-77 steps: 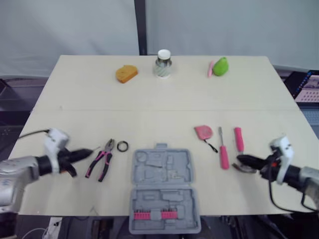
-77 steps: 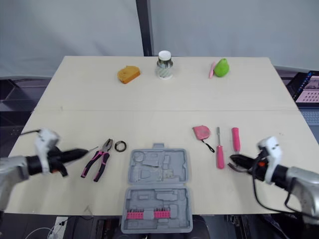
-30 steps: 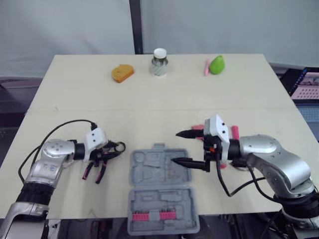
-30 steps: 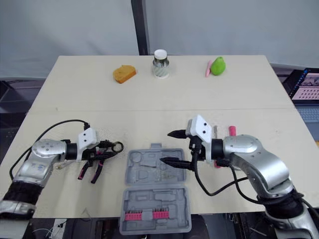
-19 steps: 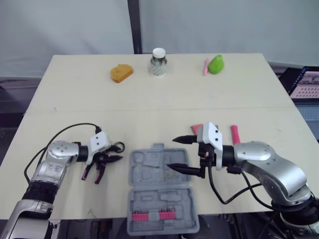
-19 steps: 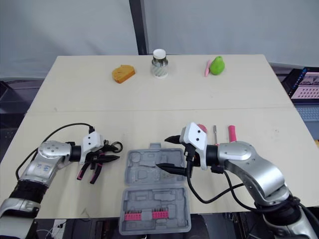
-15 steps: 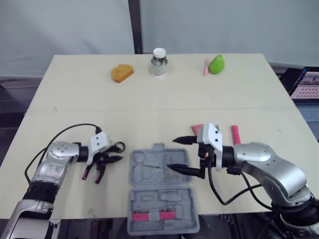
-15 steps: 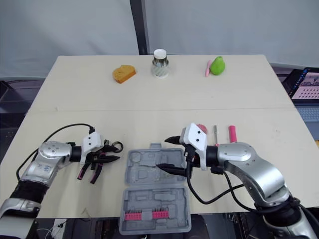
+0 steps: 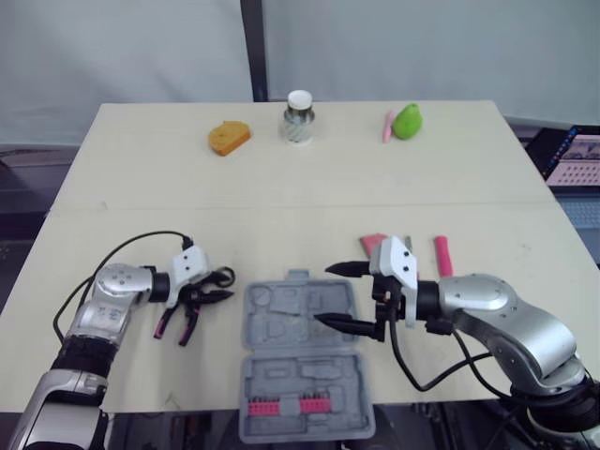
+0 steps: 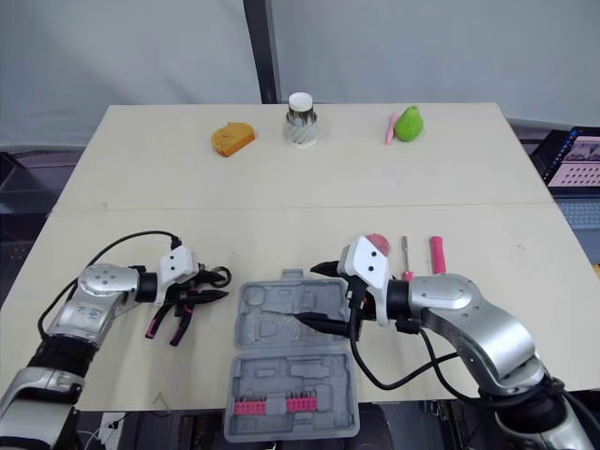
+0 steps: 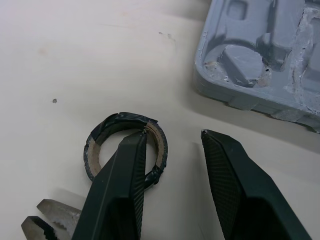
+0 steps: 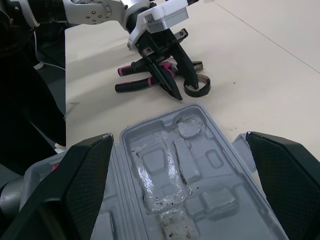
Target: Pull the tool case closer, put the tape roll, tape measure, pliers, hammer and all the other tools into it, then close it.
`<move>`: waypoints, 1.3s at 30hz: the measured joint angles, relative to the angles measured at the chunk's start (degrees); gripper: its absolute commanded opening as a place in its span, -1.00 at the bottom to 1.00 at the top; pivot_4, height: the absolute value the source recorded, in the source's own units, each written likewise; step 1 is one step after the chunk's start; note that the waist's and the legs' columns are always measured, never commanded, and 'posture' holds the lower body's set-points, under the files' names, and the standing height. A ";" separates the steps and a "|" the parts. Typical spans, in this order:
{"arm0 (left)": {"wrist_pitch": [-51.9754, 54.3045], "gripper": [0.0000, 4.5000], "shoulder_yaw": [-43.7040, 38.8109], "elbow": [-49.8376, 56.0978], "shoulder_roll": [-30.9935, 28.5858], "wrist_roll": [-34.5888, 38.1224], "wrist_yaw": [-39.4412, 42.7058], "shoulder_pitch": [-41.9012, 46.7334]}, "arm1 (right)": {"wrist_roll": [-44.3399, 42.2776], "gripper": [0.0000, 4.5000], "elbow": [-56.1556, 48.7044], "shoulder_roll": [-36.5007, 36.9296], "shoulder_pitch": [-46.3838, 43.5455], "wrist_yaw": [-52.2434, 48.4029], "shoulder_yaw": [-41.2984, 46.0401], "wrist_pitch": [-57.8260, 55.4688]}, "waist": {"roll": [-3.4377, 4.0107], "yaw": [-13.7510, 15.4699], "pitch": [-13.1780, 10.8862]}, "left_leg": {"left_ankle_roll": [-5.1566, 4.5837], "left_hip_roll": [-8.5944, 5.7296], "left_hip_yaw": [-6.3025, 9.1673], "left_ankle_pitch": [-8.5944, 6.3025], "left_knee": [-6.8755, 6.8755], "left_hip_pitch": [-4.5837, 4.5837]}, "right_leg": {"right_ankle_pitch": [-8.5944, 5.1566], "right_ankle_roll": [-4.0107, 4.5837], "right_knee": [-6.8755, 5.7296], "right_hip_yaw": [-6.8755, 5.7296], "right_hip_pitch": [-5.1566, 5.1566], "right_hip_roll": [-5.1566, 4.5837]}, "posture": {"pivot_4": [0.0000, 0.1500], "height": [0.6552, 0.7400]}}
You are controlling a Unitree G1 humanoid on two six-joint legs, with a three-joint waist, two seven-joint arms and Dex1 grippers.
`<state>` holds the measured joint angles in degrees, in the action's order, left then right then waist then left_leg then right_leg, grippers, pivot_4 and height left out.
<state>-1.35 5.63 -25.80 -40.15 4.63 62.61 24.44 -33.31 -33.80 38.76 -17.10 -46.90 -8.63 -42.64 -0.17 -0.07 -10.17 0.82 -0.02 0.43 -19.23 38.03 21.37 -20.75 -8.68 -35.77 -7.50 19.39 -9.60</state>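
Partly open, the left gripper holds nothing: one finger sits over the tape roll, the other just outside its rim, toward the tool case. Pliers lie beside the first finger. The right gripper gapes wide, empty, above the open case.

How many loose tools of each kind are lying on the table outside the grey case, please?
Pliers: 1
Tape roll: 1
Tape measure: 1
Screwdriver: 1
Hammer: 1
Total: 5
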 measured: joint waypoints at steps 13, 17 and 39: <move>-1.17 -0.97 -0.03 -1.89 0.30 -0.47 -0.08 0.94 | -0.13 1.00 -0.29 -0.03 0.52 0.27 0.06 -0.05 | 0.00 0.00 0.01 | 0.00 0.00 0.01 0.00 0.01 0.00 | 0.00 0.00 -0.04 0.00 0.00 0.00 | 1.00 1.00; -0.75 -0.97 -0.12 -2.03 0.34 -0.15 0.19 1.21 | -0.93 1.00 -0.59 0.00 0.62 0.25 0.52 -0.09 | -0.01 0.01 0.00 | 0.00 0.00 0.01 0.00 0.02 0.00 | 0.00 0.00 -0.05 0.00 0.01 0.00 | 1.00 1.00; 35.02 -0.97 -1.03 29.63 6.12 19.59 -2.25 -4.98 | -11.62 1.00 -7.33 12.18 1.78 -0.81 15.33 -2.83 | -0.08 0.18 -0.03 | -0.01 -0.01 0.09 -0.01 0.07 0.10 | 0.00 0.00 -0.03 0.10 -0.01 0.00 | 1.00 1.00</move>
<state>33.67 4.61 3.84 -34.03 24.22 60.36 19.47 -44.93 -41.13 50.95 -15.32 -47.70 6.70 -45.48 -0.26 0.11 -10.20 0.81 -0.03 0.52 -19.23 38.10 21.46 -20.75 -8.67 -35.80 -7.41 19.38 -9.60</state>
